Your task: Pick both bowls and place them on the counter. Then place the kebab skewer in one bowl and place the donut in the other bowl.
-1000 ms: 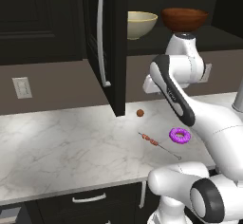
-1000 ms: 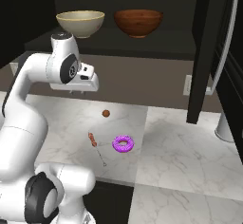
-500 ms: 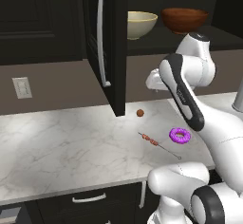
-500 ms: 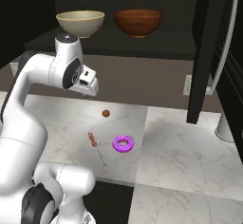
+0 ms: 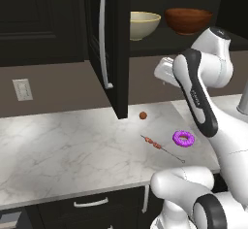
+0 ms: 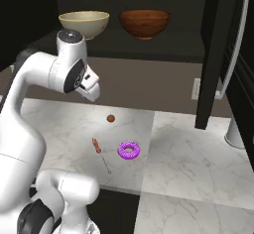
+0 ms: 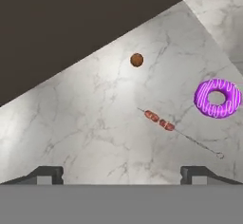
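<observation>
Two bowls sit side by side on a dark cabinet shelf: the cream-yellow bowl (image 5: pixel 144 24) (image 6: pixel 84 24) and the reddish-brown bowl (image 5: pixel 188 20) (image 6: pixel 145 24). Below, on the white marble counter (image 5: pixel 72 150) (image 6: pixel 188 163) (image 7: pixel 85 123), the kebab skewer (image 5: pixel 157 144) (image 6: pixel 97 146) (image 7: pixel 161 122) lies just beside the purple donut (image 5: pixel 183 138) (image 6: pixel 129 150) (image 7: pixel 217 98). My gripper (image 5: pixel 163 71) (image 6: pixel 93 92) (image 7: pixel 121 175) hangs in the air between shelf and counter, open and holding nothing, looking down at the skewer.
A small brown ball (image 5: pixel 143 115) (image 6: pixel 110 118) (image 7: pixel 136 60) rests on the counter behind the skewer. An open dark cabinet door (image 5: pixel 116 48) (image 6: pixel 218 54) juts out beside the shelf. A pale upright fixture (image 6: pixel 235 131) stands at the counter's far right.
The jaws have spread wide apart. The arm's upper joints have lifted a little toward the shelf; bowls, skewer and donut have not moved.
</observation>
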You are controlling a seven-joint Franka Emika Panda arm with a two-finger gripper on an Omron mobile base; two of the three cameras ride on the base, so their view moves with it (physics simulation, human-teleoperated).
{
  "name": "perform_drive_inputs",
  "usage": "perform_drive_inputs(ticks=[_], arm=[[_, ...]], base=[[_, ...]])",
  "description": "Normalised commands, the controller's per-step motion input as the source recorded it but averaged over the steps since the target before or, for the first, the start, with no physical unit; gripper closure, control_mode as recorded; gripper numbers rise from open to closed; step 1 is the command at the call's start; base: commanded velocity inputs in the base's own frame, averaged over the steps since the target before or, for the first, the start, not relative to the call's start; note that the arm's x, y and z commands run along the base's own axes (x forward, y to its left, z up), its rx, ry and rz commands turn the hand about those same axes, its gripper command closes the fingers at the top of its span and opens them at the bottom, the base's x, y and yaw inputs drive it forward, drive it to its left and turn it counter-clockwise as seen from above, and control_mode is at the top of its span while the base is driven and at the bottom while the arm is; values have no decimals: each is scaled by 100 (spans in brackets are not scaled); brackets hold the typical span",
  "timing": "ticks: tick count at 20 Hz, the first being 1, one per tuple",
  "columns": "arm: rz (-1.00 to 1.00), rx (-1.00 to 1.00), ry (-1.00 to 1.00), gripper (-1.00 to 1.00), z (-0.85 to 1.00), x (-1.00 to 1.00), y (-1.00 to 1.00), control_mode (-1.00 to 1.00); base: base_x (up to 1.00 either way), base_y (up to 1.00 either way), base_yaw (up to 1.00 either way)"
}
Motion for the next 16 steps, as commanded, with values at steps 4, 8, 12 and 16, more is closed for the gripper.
perform_drive_inputs(ticks=[4,8,12,16], arm=[[-34,11,-2,-100,42,-13,-1,-100],[-28,18,-1,-100,39,-6,-1,-100],[-24,17,0,-100,38,0,0,-100],[-13,15,-10,-100,37,0,0,-100]], base=[[0,0,0],[0,0,0],[0,0,0],[0,0,0]])
